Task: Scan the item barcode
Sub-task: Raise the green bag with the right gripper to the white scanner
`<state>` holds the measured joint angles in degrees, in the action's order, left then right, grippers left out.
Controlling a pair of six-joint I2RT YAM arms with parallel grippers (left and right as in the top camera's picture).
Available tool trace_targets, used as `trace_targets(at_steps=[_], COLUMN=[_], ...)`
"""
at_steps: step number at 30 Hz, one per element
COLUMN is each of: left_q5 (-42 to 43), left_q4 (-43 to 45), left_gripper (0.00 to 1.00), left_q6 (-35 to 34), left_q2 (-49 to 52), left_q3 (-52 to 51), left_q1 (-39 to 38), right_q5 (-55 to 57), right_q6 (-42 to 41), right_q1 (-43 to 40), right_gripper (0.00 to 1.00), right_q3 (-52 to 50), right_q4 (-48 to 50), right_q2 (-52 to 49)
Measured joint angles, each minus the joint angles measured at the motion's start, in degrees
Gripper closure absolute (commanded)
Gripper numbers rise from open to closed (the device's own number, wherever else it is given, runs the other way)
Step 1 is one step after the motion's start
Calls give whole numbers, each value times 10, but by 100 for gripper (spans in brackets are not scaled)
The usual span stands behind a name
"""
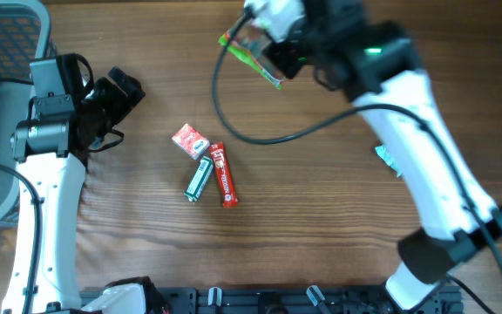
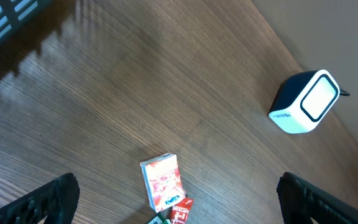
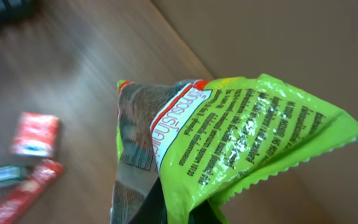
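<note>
right end effector [image 1: 273, 57] pinched the green snack packet [image 3: 229, 137] over the far edge of the counter [image 1: 321, 218]; left end effector [image 1: 118, 94] gaped wide, empty; crinkled wrapper might slip, or glare hide its barcode [image 3: 138, 155]

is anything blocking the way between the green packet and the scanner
Nothing visible does: the scanner stands alone on bare table, its window uncovered, and the right pincer holds the green packet up in the air.
</note>
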<state>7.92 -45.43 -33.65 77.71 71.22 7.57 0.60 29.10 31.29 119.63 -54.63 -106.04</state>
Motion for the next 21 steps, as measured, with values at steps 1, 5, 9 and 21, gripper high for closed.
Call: trace_targets(at_steps=[1,5,9,21], left_q5=[0,0,0,0], left_q4=[0,0,0,0], left_gripper=[0,0,0,0], left_q6=[0,0,0,0], left_q2=[0,0,0,0], left_q3=[0,0,0,0], left_q1=[0,0,0,0], right_q5=[28,126,192,254], right_q6=[24,113,205,398], right_q1=[17,65,70,34], right_gripper=[96,96,96,96], right_q3=[0,0,0,-2], right_q4=[23,120,206,610], right_q2=[-21,-99,-158,-296])
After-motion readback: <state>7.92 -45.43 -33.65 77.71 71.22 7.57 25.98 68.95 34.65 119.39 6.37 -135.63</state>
